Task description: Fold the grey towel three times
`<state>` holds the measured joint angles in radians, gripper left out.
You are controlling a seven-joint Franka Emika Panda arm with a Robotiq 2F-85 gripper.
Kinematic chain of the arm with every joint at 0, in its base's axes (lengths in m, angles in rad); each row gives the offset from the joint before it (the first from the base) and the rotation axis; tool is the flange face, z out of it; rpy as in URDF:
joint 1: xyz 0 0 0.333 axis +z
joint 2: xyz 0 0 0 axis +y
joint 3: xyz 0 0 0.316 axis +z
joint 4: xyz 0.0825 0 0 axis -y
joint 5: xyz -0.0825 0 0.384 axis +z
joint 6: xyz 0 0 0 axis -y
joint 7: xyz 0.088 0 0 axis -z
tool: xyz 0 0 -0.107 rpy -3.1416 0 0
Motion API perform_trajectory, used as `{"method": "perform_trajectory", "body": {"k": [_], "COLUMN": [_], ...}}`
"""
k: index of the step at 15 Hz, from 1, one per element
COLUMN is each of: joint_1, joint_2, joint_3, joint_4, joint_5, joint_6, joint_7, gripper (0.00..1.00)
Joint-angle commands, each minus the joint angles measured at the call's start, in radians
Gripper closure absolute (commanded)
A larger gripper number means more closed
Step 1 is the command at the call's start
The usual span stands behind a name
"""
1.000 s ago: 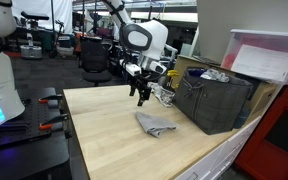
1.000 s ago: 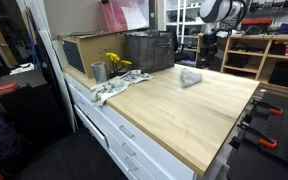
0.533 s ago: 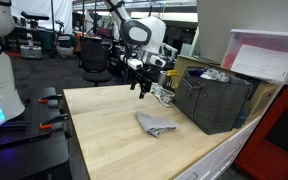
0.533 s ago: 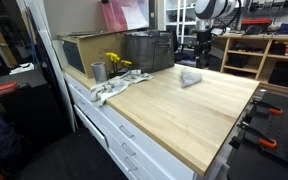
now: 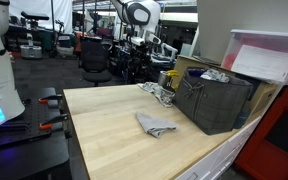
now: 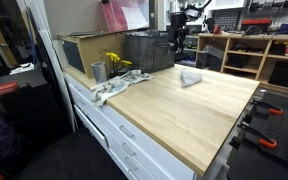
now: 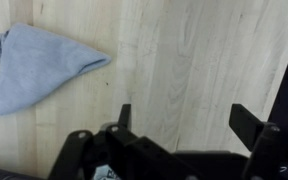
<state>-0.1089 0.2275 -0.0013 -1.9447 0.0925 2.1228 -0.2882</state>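
The grey towel (image 5: 154, 125) lies folded into a small triangular bundle on the light wooden table (image 5: 104, 140). It also shows in the other exterior view (image 6: 190, 77) and at the upper left of the wrist view (image 7: 34, 65). My gripper (image 7: 184, 118) is open and empty, its two dark fingers spread wide over bare wood to the right of the towel. In both exterior views the arm is raised high above the table, well away from the towel.
A dark crate (image 5: 216, 98) stands at the table's back edge, with a cardboard box (image 6: 84, 50), a metal cup (image 6: 98, 71), yellow-handled tools (image 6: 117, 62) and a crumpled white cloth (image 6: 112, 88) near it. The table's edge shows dark at the right of the wrist view.
The arm has risen and pulled back from above the towel toward the table's far edge. The towel has not moved.
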Motion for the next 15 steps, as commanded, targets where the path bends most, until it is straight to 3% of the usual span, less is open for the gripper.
{"method": "perform_trajectory", "body": {"k": [1, 8, 15], "joint_1": [0.015, -0.001, -0.018], "joint_2": [0.042, 0.034, -0.029], "joint_3": [-0.004, -0.031, -0.056], "joint_4": [0.145, 0.263, 0.207], "joint_5": [-0.002, -0.002, -0.004], "joint_6": [-0.169, -0.32, -0.263], "joint_7": [0.006, 0.008, 0.003], "gripper": [0.0, 0.0, 0.0]}}
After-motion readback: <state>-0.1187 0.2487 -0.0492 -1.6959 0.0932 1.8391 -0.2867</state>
